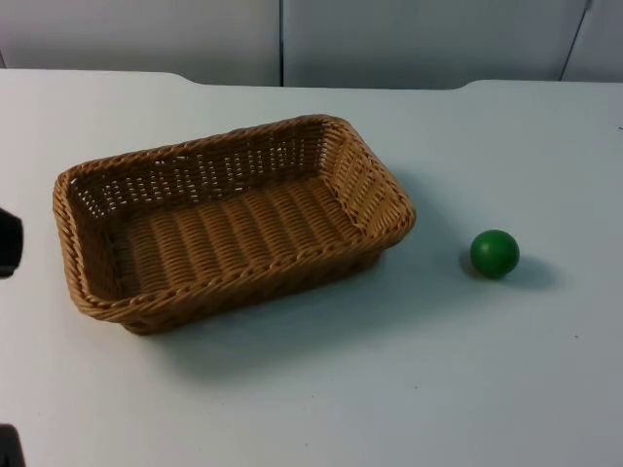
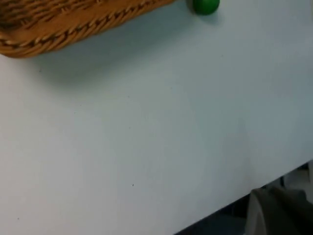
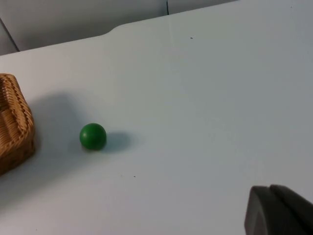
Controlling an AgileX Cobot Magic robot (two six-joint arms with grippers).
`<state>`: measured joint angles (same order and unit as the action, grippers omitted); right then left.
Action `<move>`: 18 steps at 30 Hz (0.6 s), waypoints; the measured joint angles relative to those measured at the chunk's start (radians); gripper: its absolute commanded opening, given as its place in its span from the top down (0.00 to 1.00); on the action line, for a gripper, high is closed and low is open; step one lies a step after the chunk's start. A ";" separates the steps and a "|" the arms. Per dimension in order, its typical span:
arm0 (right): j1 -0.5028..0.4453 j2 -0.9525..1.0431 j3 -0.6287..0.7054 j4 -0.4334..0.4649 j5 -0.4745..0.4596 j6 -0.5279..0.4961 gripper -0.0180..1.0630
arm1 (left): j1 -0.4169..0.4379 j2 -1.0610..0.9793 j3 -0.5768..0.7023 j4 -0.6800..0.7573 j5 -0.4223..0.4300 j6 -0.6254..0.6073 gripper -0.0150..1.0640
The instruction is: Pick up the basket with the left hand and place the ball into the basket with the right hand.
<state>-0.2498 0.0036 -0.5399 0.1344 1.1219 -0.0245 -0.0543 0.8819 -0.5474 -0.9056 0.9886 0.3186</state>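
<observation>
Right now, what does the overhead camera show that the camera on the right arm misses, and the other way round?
The top view alone shows the whole wicker basket, its empty inside, and the grey partition wall across the full width. The right wrist view alone shows the right pincer's black fingertip. Both show the green ball lying on the white table, apart from the basket's end.

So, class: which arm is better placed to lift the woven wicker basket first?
Left. The brown woven wicker basket rests on the table's left side, nearest the left arm; the small green ball lies apart on the right.
</observation>
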 measured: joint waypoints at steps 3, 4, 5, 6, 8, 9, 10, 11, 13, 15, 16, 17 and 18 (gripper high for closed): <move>0.000 0.000 0.000 0.000 0.000 0.000 0.99 | 0.000 0.169 0.000 -0.064 -0.097 0.073 0.99; 0.000 0.000 0.000 0.000 0.000 0.000 0.99 | 0.000 0.169 0.000 -0.064 -0.097 0.073 0.99; 0.000 0.000 0.000 0.000 0.000 0.000 0.99 | 0.000 0.216 0.000 -0.071 -0.115 0.091 0.99; 0.000 0.000 0.000 0.000 0.000 0.000 0.99 | 0.000 0.261 0.000 -0.073 -0.134 0.101 0.99; 0.000 0.000 0.000 0.000 0.000 0.000 0.99 | 0.000 0.336 -0.002 -0.066 -0.165 0.115 0.99; 0.000 0.000 0.000 0.000 0.000 0.000 0.99 | 0.000 0.336 -0.002 -0.066 -0.165 0.115 0.99; 0.000 0.000 0.000 0.000 0.000 0.000 0.99 | 0.000 0.372 -0.005 -0.061 -0.183 0.119 0.99; 0.000 0.000 0.000 0.000 0.000 0.000 0.99 | 0.000 0.403 -0.012 -0.051 -0.205 0.119 0.99; 0.000 0.000 0.000 0.000 0.000 0.000 0.99 | 0.000 0.426 -0.019 -0.043 -0.233 0.116 0.99; 0.000 0.000 0.000 0.000 0.000 0.000 0.99 | 0.000 0.477 -0.034 -0.009 -0.304 0.092 0.99; 0.000 0.000 0.000 0.000 0.000 0.000 0.99 | 0.000 0.491 -0.038 -0.003 -0.331 0.084 0.99; 0.000 0.000 0.000 0.000 0.000 0.000 0.99 | 0.000 0.506 -0.038 0.010 -0.353 0.078 0.99; 0.000 0.000 0.000 0.000 0.000 0.000 0.99 | 0.000 0.520 -0.038 0.024 -0.378 0.075 0.99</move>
<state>-0.2498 0.0036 -0.5399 0.1344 1.1219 -0.0245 -0.0543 1.4024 -0.5857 -0.8818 0.6107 0.3941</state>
